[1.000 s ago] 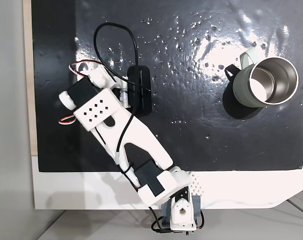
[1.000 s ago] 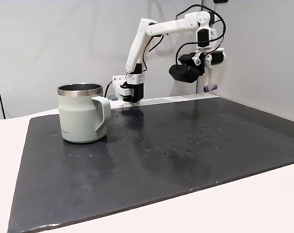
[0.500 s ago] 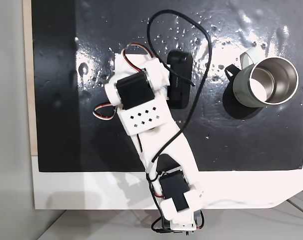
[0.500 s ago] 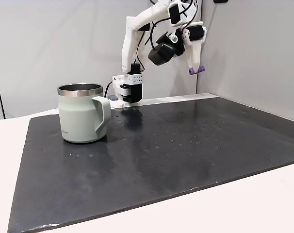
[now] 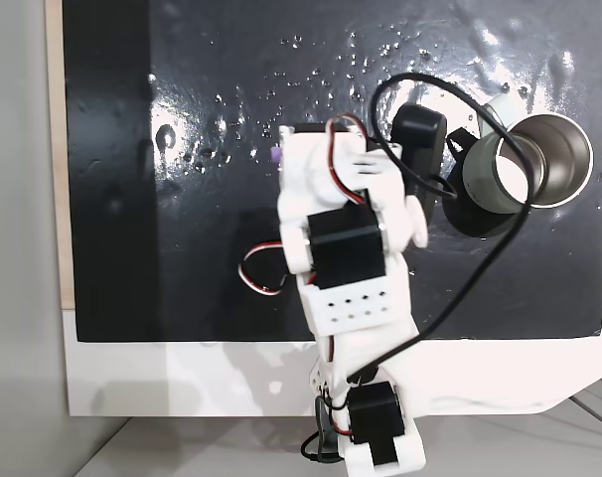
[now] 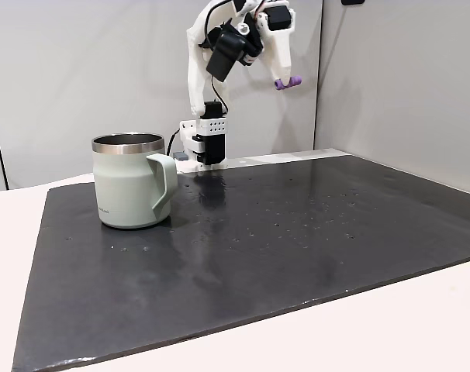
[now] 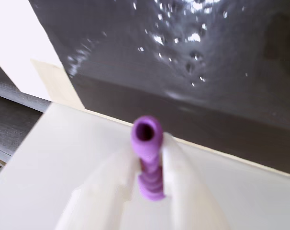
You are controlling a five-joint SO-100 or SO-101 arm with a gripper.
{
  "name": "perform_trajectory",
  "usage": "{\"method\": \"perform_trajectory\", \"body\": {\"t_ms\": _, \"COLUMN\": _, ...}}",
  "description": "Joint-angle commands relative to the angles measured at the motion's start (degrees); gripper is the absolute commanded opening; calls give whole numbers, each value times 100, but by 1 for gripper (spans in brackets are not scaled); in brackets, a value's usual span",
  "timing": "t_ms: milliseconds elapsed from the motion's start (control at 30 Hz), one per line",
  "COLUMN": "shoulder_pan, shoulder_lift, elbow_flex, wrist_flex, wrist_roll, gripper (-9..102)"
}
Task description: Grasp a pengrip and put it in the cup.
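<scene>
Fingers [image 7: 150, 165] clenched the pengrip [image 7: 147, 143], raised high above the counter [image 6: 297, 225]; next, judged, swing toward three o'clock over the cup [image 5: 480, 174].

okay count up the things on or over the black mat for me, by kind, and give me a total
Pengrip: 1, held in the gripper above the mat
Cup: 1, standing on the mat
Total: 2

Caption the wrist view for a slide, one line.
End effector shut on the purple pengrip, hollow end facing the camera, black mat beyond.
</scene>
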Motion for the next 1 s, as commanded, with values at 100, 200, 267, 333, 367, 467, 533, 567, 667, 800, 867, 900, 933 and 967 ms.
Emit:
{"method": "perform_trajectory", "body": {"t_ms": 100, "shoulder_pan": 1143, "shoulder_lift": 949, "elbow_flex": 413, "wrist_flex": 70, "wrist_roll": -853, "gripper": 0}}
{"method": "perform_trajectory", "body": {"t_ms": 200, "shoulder_pan": 1723, "shoulder_lift": 1063, "elbow_flex": 475, "wrist_flex": 35, "wrist_roll": -1283, "gripper": 0}}
{"method": "perform_trajectory", "body": {"t_ms": 267, "shoulder_pan": 2118, "shoulder_lift": 1072, "elbow_flex": 413, "wrist_flex": -18, "wrist_roll": -1564, "gripper": 0}}
{"method": "perform_trajectory", "body": {"t_ms": 333, "shoulder_pan": 2514, "shoulder_lift": 1072, "elbow_flex": 334, "wrist_flex": -167, "wrist_roll": -1837, "gripper": 0}}
{"method": "perform_trajectory", "body": {"t_ms": 367, "shoulder_pan": 2698, "shoulder_lift": 1072, "elbow_flex": 308, "wrist_flex": -264, "wrist_roll": -1960, "gripper": 0}}
{"method": "perform_trajectory", "body": {"t_ms": 467, "shoulder_pan": 3155, "shoulder_lift": 1055, "elbow_flex": 308, "wrist_flex": -606, "wrist_roll": -2285, "gripper": 0}}
{"method": "perform_trajectory", "body": {"t_ms": 533, "shoulder_pan": 3410, "shoulder_lift": 1002, "elbow_flex": 308, "wrist_flex": -791, "wrist_roll": -2443, "gripper": 0}}
{"method": "perform_trajectory", "body": {"t_ms": 567, "shoulder_pan": 3533, "shoulder_lift": 967, "elbow_flex": 308, "wrist_flex": -888, "wrist_roll": -2522, "gripper": 0}}
{"method": "perform_trajectory", "body": {"t_ms": 667, "shoulder_pan": 3876, "shoulder_lift": 853, "elbow_flex": 308, "wrist_flex": -1195, "wrist_roll": -2698, "gripper": 0}}
{"method": "perform_trajectory", "body": {"t_ms": 800, "shoulder_pan": 4307, "shoulder_lift": 773, "elbow_flex": 308, "wrist_flex": -1811, "wrist_roll": -2927, "gripper": 0}}
{"method": "perform_trajectory", "body": {"t_ms": 867, "shoulder_pan": 4491, "shoulder_lift": 686, "elbow_flex": 308, "wrist_flex": -2145, "wrist_roll": -2997, "gripper": 0}}
{"method": "perform_trajectory", "body": {"t_ms": 900, "shoulder_pan": 4553, "shoulder_lift": 624, "elbow_flex": 308, "wrist_flex": -2294, "wrist_roll": -3032, "gripper": 0}}
{"method": "perform_trajectory", "body": {"t_ms": 933, "shoulder_pan": 4623, "shoulder_lift": 571, "elbow_flex": 308, "wrist_flex": -2435, "wrist_roll": -3067, "gripper": 0}}
{"method": "perform_trajectory", "body": {"t_ms": 967, "shoulder_pan": 4667, "shoulder_lift": 510, "elbow_flex": 308, "wrist_flex": -2549, "wrist_roll": -3076, "gripper": 0}}
